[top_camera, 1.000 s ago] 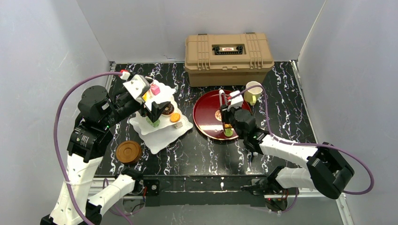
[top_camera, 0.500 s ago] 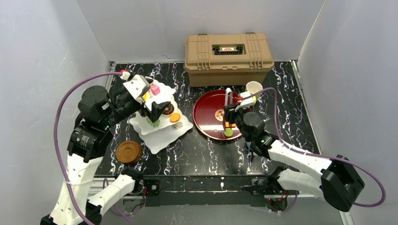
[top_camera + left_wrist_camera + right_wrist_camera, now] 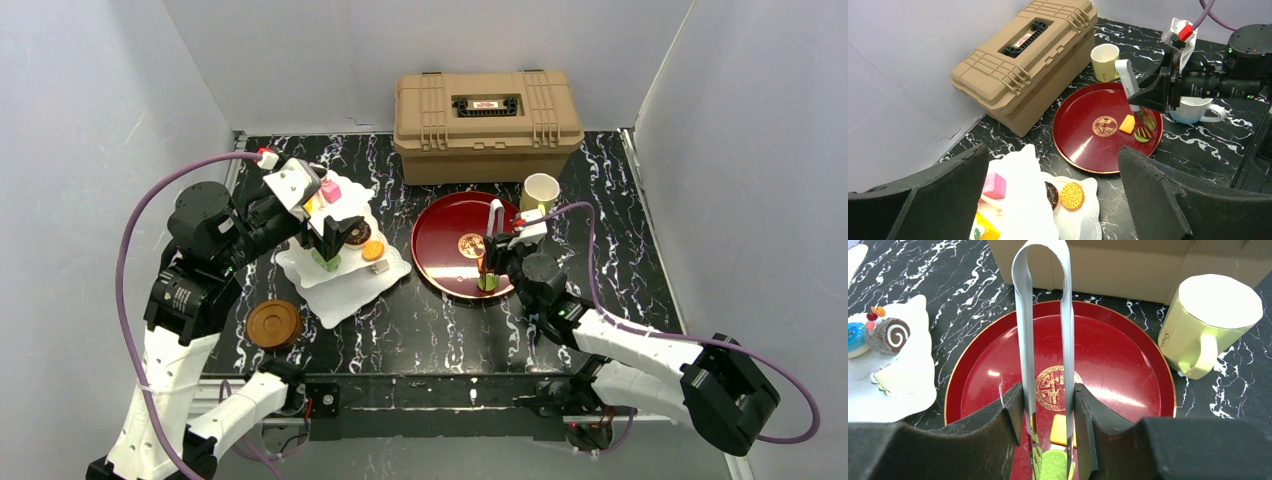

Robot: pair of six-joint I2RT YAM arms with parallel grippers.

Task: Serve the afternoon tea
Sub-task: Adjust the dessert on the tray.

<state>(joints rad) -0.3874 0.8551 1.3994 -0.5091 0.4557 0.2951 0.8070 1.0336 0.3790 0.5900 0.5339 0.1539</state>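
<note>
Left fingers: wide apart, holding nothing, up over the white stand.
Right fingers: squeezed on the silver tongs, one finger on each side.
Tongs: they point down at the dark red tray, with the bent end up.
Green cake: small and round, lying on the tray near the edge closest to the arms. The tong tips are on both sides of it. I cannot tell if they pinch it.
Orange cake: on the tray, just beside the green cake and near the gold mark in the middle.
Cream-yellow mug: standing up on the counter, just beside the far right edge of the tray, with its handle facing the arms.
White mug: on the counter by the tray, partly hidden behind the right arm.
White stand: on the left side of the counter, well apart from the mugs.
Pink cake: on the stand, up high.
Yellow cake: on the stand, near the pink one.
Round orange cake: on a low wavy plate of the stand.
Blue donut: on the stand, touching a brown swirl roll.
Brown coaster: on the counter in front of the stand, near the left arm.
Tan case: shut, at the back of the counter behind the tray.
</note>
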